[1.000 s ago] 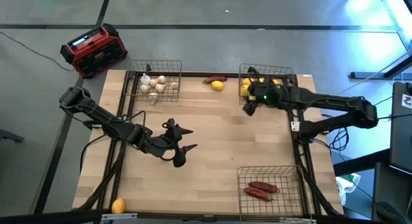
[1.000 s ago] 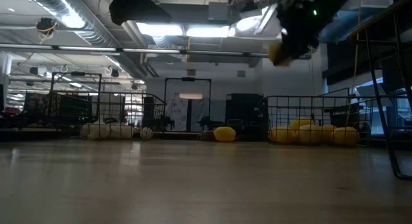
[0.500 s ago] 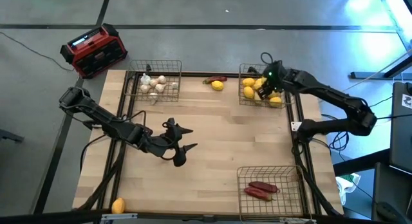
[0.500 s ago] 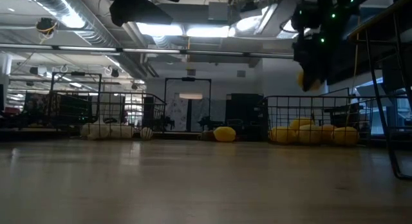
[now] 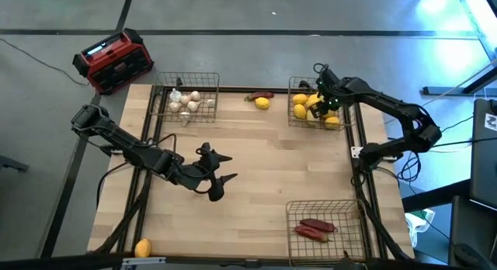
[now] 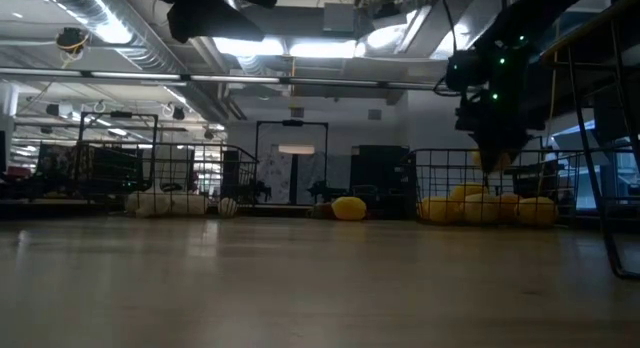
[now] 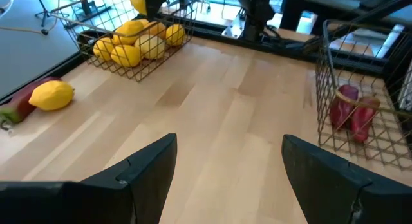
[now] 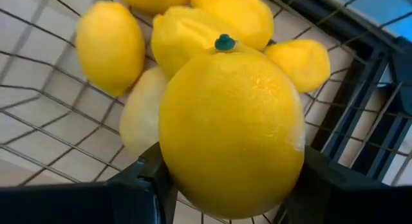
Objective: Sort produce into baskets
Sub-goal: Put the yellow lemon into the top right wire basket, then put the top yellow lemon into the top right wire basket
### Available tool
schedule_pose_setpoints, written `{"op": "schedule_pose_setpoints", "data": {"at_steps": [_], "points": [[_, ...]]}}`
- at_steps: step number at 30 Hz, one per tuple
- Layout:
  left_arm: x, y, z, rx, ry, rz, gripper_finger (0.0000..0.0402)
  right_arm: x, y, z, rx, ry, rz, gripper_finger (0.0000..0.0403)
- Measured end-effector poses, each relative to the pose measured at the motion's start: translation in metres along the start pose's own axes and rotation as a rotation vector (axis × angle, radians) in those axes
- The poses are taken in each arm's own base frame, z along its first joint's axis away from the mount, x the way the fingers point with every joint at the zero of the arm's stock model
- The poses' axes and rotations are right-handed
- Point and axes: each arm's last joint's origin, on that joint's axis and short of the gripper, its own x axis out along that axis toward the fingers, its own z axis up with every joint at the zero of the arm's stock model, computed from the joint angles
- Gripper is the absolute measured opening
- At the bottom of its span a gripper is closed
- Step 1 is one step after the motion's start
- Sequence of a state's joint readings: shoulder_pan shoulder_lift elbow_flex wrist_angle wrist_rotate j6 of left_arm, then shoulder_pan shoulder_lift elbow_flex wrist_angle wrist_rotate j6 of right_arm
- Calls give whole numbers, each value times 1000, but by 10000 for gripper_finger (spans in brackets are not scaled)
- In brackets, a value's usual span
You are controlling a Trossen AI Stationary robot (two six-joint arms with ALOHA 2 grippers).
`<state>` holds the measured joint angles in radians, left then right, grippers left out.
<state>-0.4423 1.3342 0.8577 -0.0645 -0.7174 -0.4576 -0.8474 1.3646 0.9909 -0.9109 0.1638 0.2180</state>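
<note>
My right gripper [image 5: 320, 103] hangs over the far right basket [image 5: 345, 122], pointing steeply down, shut on a yellow lemon [image 8: 232, 130]. In the low view the gripper [image 6: 490, 153] is just above that basket's rim. Several other lemons [image 8: 109, 47] lie in the basket beneath it. My left gripper [image 5: 227, 167] waits open above the middle of the table, holding nothing. The far left basket [image 5: 203, 77] holds whitish bulbs [image 5: 185, 103]. The near right basket [image 5: 353, 223] holds dark red peppers [image 5: 314, 228]. My right gripper pinches the lemon between its two fingers [image 8: 145, 179], one on each of its sides [image 8: 174, 153]. The fingers come from above, slanting down. The lemon is lifted clear above the lemons in the basket, its green stem end [image 8: 224, 42] facing away from the gripper.
A loose lemon [image 5: 262, 103] and a red pepper [image 5: 260, 95] lie at the far edge between the two far baskets. Another yellow-orange fruit [image 5: 143, 248] lies at the near left corner. A red and black box [image 5: 113, 60] stands on the floor beyond the far left corner.
My right gripper has carried the lemon from beside the basket's near left corner toward the table's right and far edges, over the basket. It has sunk toward the lemons and tipped to point more steeply down.
</note>
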Motion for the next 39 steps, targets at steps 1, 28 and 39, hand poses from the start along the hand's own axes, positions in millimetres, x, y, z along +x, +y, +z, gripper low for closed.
{"op": "schedule_pose_setpoints", "data": {"at_steps": [1, 28, 39], "points": [[0, 0, -1, 6, 7, 3, 276, 2, 0, 0, -2, 12, -3, 200], [0, 2, -2, -18, 19, 13, 276, 20, 9, 2, -78, 71, -44, 344], [2, 4, -1, -48, 17, 24, 276, -40, 27, 8, -127, -202, -35, 322]]}}
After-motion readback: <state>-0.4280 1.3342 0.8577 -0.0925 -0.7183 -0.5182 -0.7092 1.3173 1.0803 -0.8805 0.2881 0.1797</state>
